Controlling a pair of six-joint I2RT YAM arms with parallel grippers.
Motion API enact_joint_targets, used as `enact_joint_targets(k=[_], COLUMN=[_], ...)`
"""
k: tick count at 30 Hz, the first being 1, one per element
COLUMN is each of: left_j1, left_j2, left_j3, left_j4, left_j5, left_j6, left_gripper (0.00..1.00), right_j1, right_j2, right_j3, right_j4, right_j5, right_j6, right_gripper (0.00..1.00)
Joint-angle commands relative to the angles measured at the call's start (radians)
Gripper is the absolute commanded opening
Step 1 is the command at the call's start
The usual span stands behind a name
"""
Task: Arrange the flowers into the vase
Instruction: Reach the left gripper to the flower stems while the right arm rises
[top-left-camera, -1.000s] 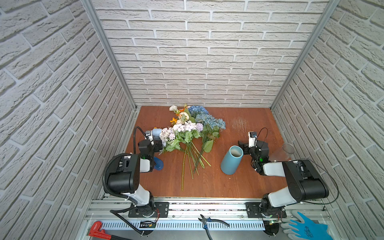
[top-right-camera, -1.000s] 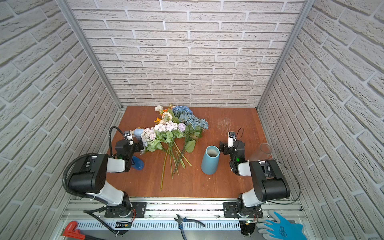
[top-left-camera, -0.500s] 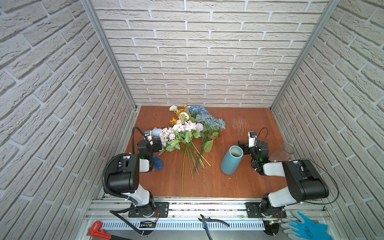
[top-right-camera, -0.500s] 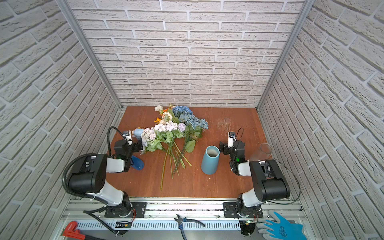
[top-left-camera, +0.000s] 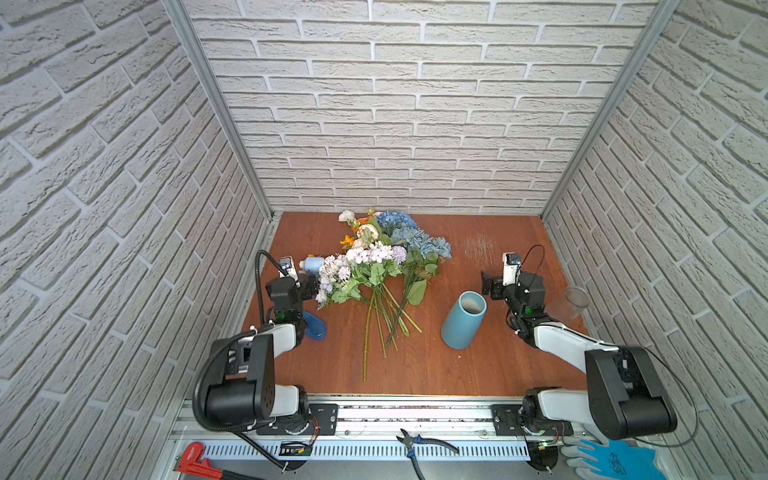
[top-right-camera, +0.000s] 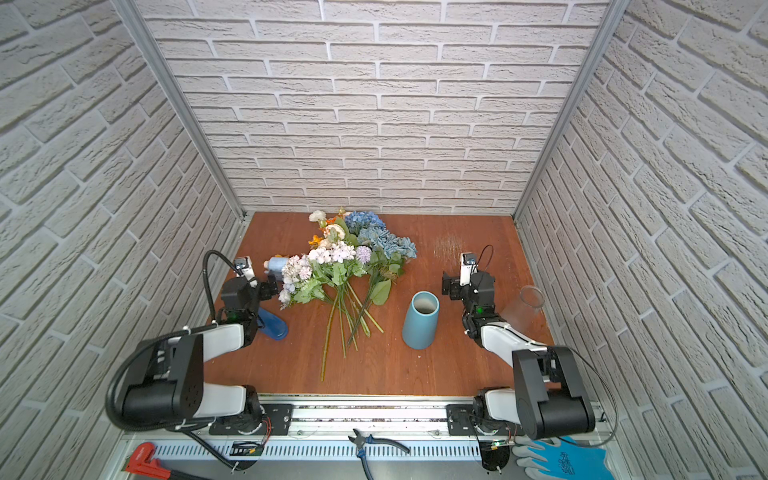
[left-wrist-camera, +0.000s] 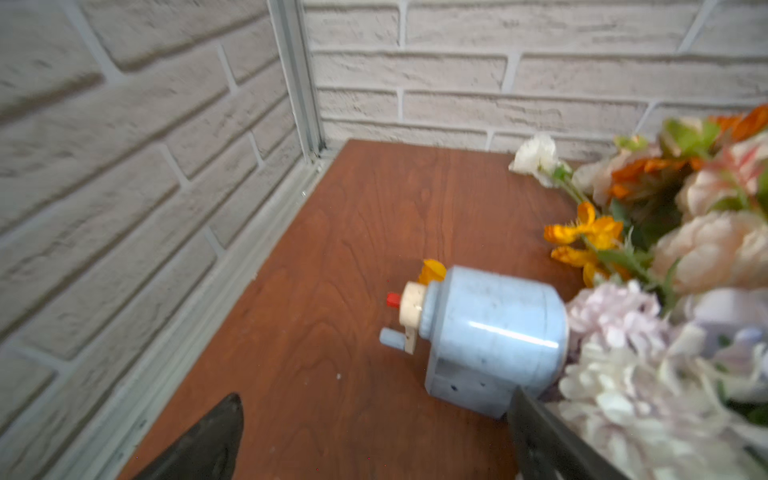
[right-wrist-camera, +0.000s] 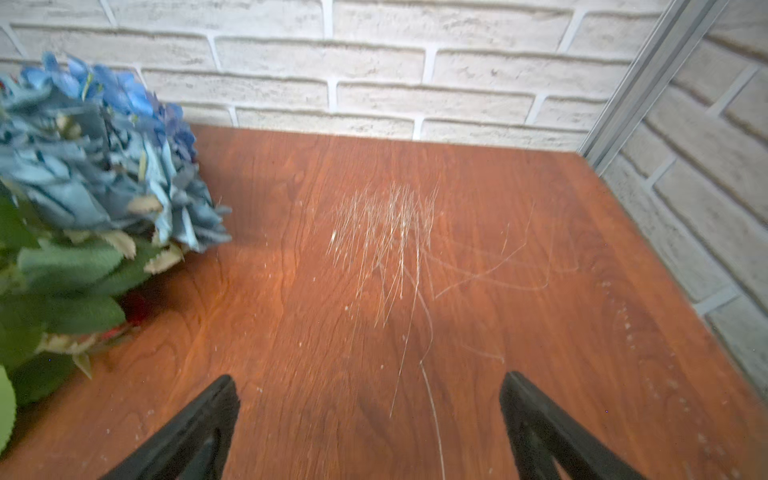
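currently, flowers flat on the wooden table, left of centre in both top views, all outside the vase. heads bunched toward the back wall, green stems fanned toward the front edge. blue vase upright to the right of the stems, near them but apart, mouth up. left gripper low at the left edge of the heap, spread wide, pinching nothing. seen from the left wrist: same gripper wide apart over bare wood, one finger right beside the lilac-white cluster, contact impossible to judge; pale-blue pencil sharpener just ahead, hard by the blooms. right gripper just right of the vase, apart from it, likewise spread wide and gripping nothing. from the right wrist: fingertips over scratched bare wood, blue hydrangea off to one side. clear glass cup near the right wall, beyond the right arm. dark-blue object on the table beneath the left arm. pliers on the metal ledge below the front edge.
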Motion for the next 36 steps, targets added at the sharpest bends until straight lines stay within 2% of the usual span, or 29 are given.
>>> enact_joint_targets(k=[1, 5, 10, 13, 17, 20, 25, 28, 34, 36], left_j1=[-0.025, -0.079, -0.162, -0.222, -0.345, -0.464, -0.676, -0.773, -0.877, -0.885], left_j2=[-0.107, -0.208, -0.29, -0.331, -0.332, -0.29, -0.205, -0.126, 0.111, 0.181], left_j3=[0.039, 0.113, 0.188, 0.233, 0.304, 0.36, 0.427, 0.476, 0.609, 0.644], left_j4=[-0.126, -0.296, -0.454, -0.529, -0.621, -0.708, -0.789, -0.802, -0.864, -0.861], left_j5=[-0.143, -0.22, -0.277, -0.253, -0.147, -0.093, -0.091, -0.072, -0.017, 0.009], left_j6=[-0.061, -0.106, -0.149, -0.171, -0.172, -0.18, -0.211, -0.233, -0.227, -0.227], left_gripper=[0.98, 0.98, 0.98, 0.98, 0.95, 0.92, 0.9, 0.83, 0.74, 0.65], right_j1=[-0.003, -0.002, -0.002, -0.002, -0.003, -0.003, -0.002, -0.002, -0.002, -0.003], right_j2=[-0.068, -0.078, -0.067, -0.075, -0.087, -0.082, -0.1, -0.129, -0.19, -0.21], right_j3=[0.063, 0.227, 0.392, 0.452, 0.497, 0.542, 0.568, 0.558, 0.534, 0.523], right_j4=[-0.168, -0.441, -0.668, -0.74, -0.778, -0.839, -0.919, -0.94, -0.976, -0.974], right_j5=[0.073, 0.053, 0.019, -0.011, -0.095, -0.136, -0.156, -0.183, -0.178, -0.175], right_j6=[0.03, 0.112, 0.258, 0.319, 0.341, 0.344, 0.354, 0.356, 0.36, 0.358], right_gripper=[0.99, 0.99, 0.99, 0.99, 0.99, 0.99, 0.99, 0.99, 0.99, 0.99])
